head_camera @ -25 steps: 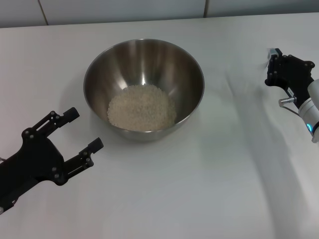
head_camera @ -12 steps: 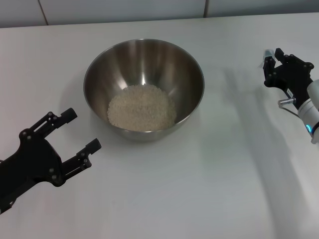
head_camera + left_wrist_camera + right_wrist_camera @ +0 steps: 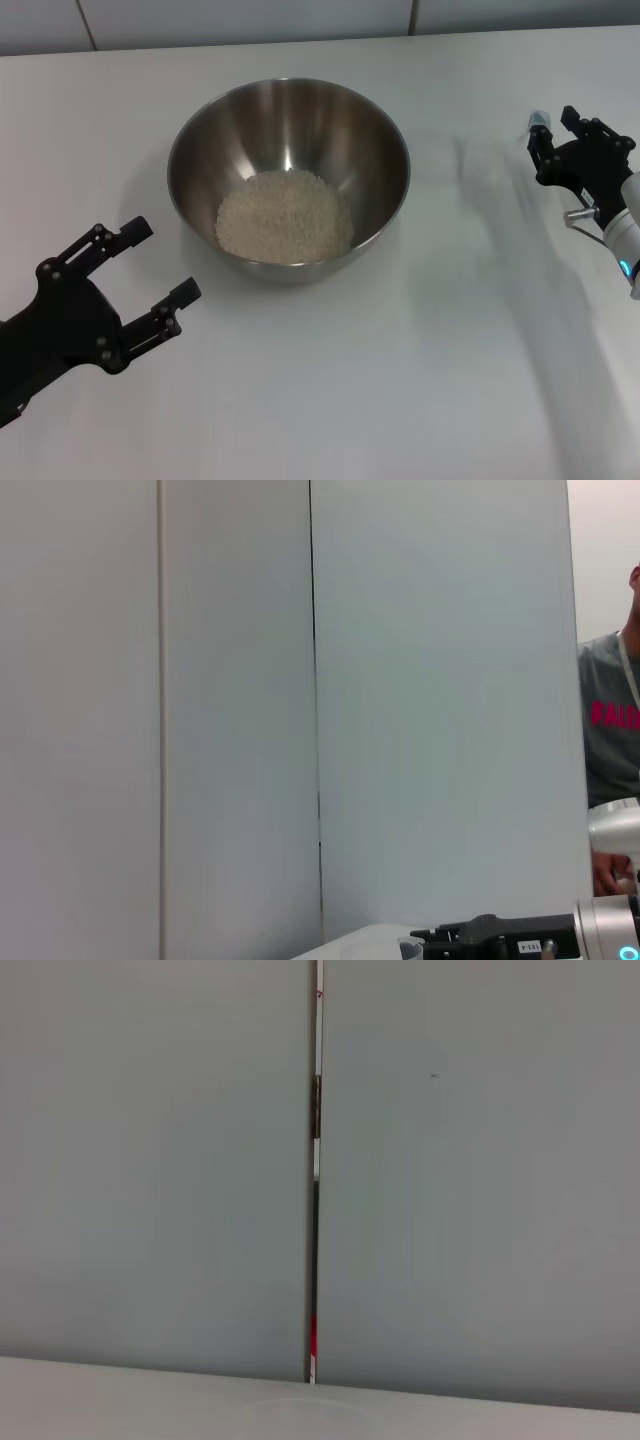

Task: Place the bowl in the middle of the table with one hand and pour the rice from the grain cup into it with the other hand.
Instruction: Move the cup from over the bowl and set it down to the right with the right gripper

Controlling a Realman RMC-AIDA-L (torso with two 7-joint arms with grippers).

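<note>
bowl [image 3: 288, 180] upright mid-table, rice [image 3: 285, 217] heaped inside

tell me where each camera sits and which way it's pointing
Head view: on the head, looking down at the table, the bowl with rice, left gripper with jaws open, right gripper.
Left wrist view: faces a panelled wall; shows the right gripper and a bystander.
Right wrist view: faces a wall seam above the table; no body.
Shared: head and left wrist views both show the right gripper.

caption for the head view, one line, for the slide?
Rice heaped in the steel bowl mid-table; open left gripper near it, right gripper far off.
</note>
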